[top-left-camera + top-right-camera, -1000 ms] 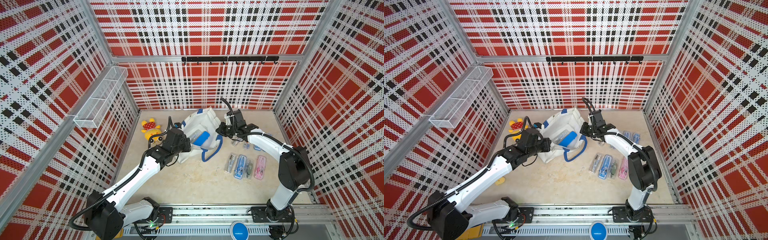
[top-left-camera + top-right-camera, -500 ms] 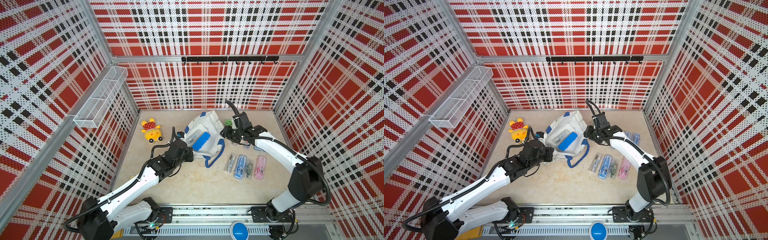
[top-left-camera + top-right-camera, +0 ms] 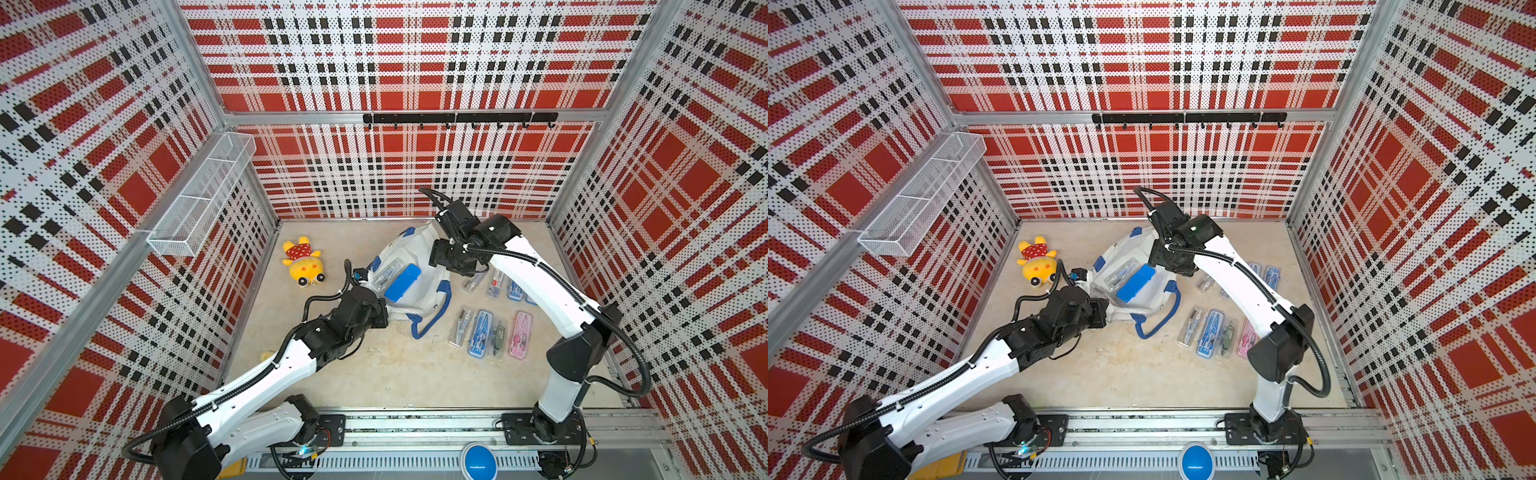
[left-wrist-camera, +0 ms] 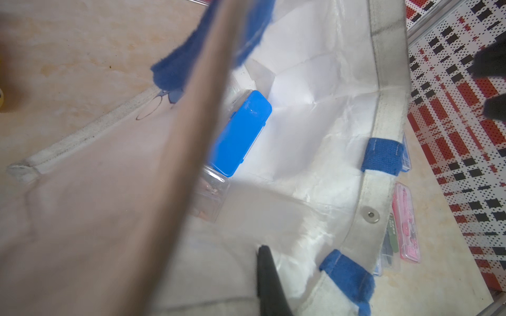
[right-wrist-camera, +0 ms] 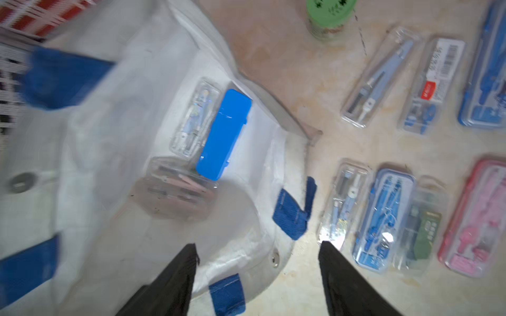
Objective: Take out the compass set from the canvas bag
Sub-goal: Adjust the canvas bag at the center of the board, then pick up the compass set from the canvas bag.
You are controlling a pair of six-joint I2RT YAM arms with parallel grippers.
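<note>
The white canvas bag with blue straps lies on the table, its mouth held open. My left gripper is shut on the bag's near rim; only one black finger shows in the left wrist view, against the fabric. Inside the bag lie a blue compass set case, a clear one beside it and another clear one. My right gripper hangs open over the bag's far rim, nothing between its fingers.
Several compass sets lie in rows on the table right of the bag, partly under my right arm. A yellow plush toy lies at the back left. A green-lidded jar stands near the sets. A wire basket hangs on the left wall.
My right gripper has gone from shut to open and risen over the bag's far rim. My left arm has drawn back toward the front with the bag's rim, uncovering the plush toy.
</note>
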